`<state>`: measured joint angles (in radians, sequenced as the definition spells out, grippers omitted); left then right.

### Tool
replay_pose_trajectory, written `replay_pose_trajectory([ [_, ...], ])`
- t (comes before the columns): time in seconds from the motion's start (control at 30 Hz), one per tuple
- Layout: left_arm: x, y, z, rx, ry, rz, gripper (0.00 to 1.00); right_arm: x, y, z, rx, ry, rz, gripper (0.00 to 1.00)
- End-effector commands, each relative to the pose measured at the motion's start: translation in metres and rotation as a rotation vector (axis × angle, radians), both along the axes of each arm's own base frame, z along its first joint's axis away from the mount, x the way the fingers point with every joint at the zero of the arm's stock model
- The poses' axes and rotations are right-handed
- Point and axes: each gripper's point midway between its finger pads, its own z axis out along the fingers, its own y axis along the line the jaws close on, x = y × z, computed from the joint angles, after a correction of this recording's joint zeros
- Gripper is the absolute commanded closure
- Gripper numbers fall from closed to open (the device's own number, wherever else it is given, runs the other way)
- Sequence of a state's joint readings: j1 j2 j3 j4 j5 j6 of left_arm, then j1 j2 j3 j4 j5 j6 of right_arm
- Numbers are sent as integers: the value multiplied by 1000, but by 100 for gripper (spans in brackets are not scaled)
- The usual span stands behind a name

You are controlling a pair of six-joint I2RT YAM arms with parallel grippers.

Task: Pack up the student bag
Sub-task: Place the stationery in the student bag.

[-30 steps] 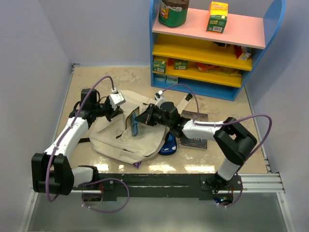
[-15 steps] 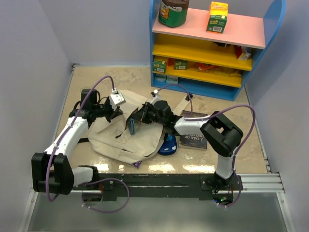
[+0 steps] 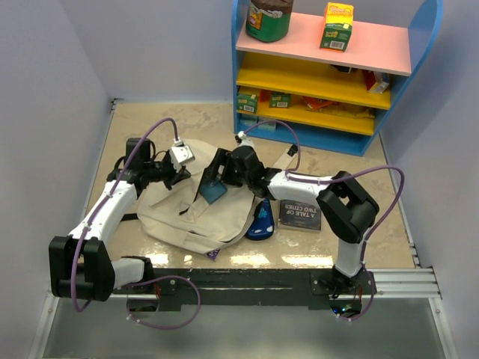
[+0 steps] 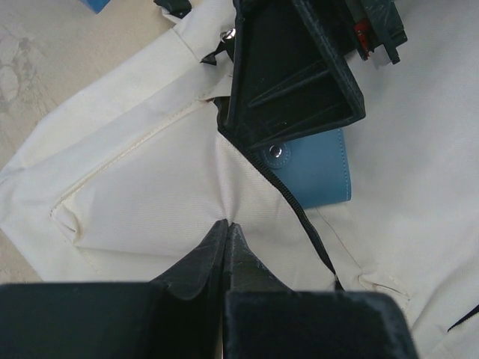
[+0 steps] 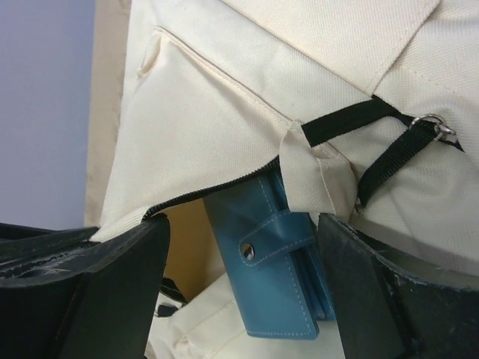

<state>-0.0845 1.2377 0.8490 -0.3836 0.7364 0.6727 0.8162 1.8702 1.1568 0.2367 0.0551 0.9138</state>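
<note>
Where the worktop [image 3: 150,127] shows bare, we note a beige, marbled, faintly glossy surface. Plain pale lilac walls [image 3: 45,90] close it on the left, far and right sides. A black rail [image 3: 247,278] runs along the near edge and carries both arm bases.

At the far right corner stands a shelf unit [image 3: 238,75] with blue sides, a pink top board and yellow boards below. On the pink board sit a green jar [image 3: 269,19] and a yellow-green carton [image 3: 337,26]. Small packets line the yellow boards, too small for us to read.

The student bag [image 3: 187,217] lies flat, left of the worktop's centre and nearer the near edge, with its zip opening [image 5: 217,191] parted.

The left tool [image 4: 227,228] has its fingers pressed together, pinching a fold of the bag's canvas beside the zip. The right tool [image 3: 213,179] is spread wide over the opening. A blue wallet [image 5: 273,277] stands between its fingers, partly inside the bag. We cannot tell whether either finger touches it.

Just right of the bag lies a blue pencil case [image 3: 262,223]. Close to it on the right is a dark book [image 3: 300,215], flat on the worktop.
</note>
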Motion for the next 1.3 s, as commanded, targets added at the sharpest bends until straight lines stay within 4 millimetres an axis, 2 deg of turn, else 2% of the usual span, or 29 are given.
replay_pose_trajectory([
  [0.0,4,-4,25,-24,-67,-33,100,13,-43,25,-161,-76,-111,17],
  [0.07,4,-3,24,-20,-68,-33,100,12,-49,41,-204,-100,-109,20],
  [0.13,4,-3,22,-19,-65,-31,100,0,-51,42,-269,-90,-88,25],
  [0.17,5,-3,23,-21,-66,-30,100,-10,-46,42,-290,-91,-67,33],
  [0.23,5,-3,22,-23,-63,-30,100,-24,-47,39,-351,-79,-68,41],
  [0.27,5,-3,22,-23,-62,-29,100,-38,-39,35,-368,-75,-43,47],
  [0.33,6,-4,23,-24,-63,-29,100,-51,-37,23,-406,-50,-43,54],
  [0.37,7,-4,23,-25,-63,-28,100,-62,-32,18,-420,-45,-31,69],
  [0.47,8,-4,24,-27,-59,-28,100,-76,-28,-1,-469,-24,-30,95],
  [0.5,8,-4,25,-28,-59,-29,100,-77,-29,-4,-487,-18,-35,98],
  [0.7,9,-5,26,-29,-61,-32,100,-75,-29,-5,-554,-59,-47,99],
  [0.87,8,-5,25,-33,-55,-37,100,-66,-29,-17,-609,-79,-66,100],
  [1.0,7,-6,24,-34,-52,-41,100,-53,-10,-13,-570,-121,-72,100],
  [1.1,5,-6,23,-30,-47,-47,100,-46,6,-18,-569,-127,-54,100],
  [1.27,3,-6,24,-29,-49,-59,100,-34,33,-7,-503,-169,-36,100],
])
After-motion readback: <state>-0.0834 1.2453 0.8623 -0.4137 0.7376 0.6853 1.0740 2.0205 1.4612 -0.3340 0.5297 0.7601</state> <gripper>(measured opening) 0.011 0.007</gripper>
